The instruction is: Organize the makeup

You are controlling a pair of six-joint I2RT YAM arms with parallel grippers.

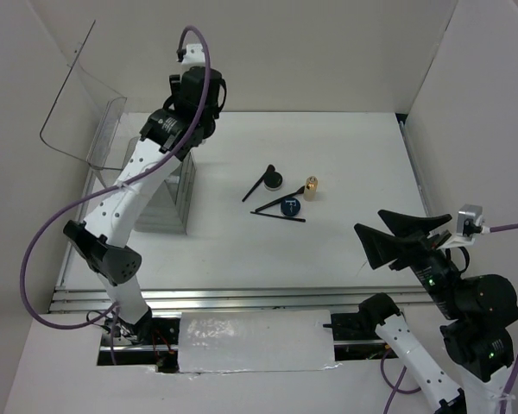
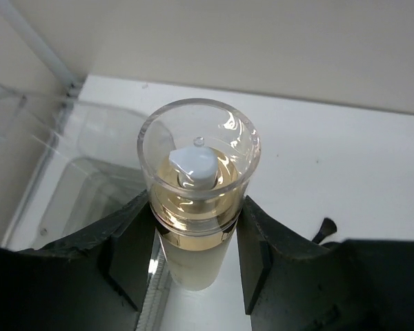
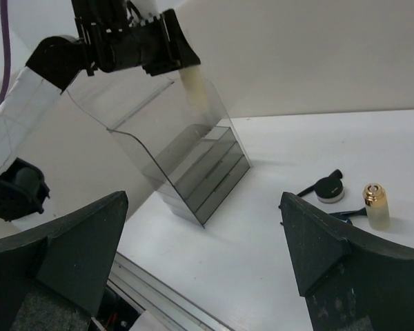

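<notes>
My left gripper (image 2: 196, 258) is shut on the tall clear pale-yellow bottle (image 2: 199, 200), its fingers pressing the gold band below the clear cap. It holds the bottle upright, above the right edge of the clear plastic box (image 2: 83, 179). In the right wrist view the bottle (image 3: 193, 86) hangs at the top of the box (image 3: 193, 165). At mid-table lie the rest of the makeup: a black compact (image 1: 274, 180), a short amber gold-capped bottle (image 1: 311, 187), a dark blue compact (image 1: 291, 206) and thin black brushes (image 1: 278, 215). My right gripper (image 1: 369, 220) is open and empty, to their right.
The box's clear lid (image 1: 78, 95) stands tilted open at the far left. White walls (image 1: 466, 86) close in the table at the back and on both sides. A metal rail (image 1: 242, 299) runs along the near edge.
</notes>
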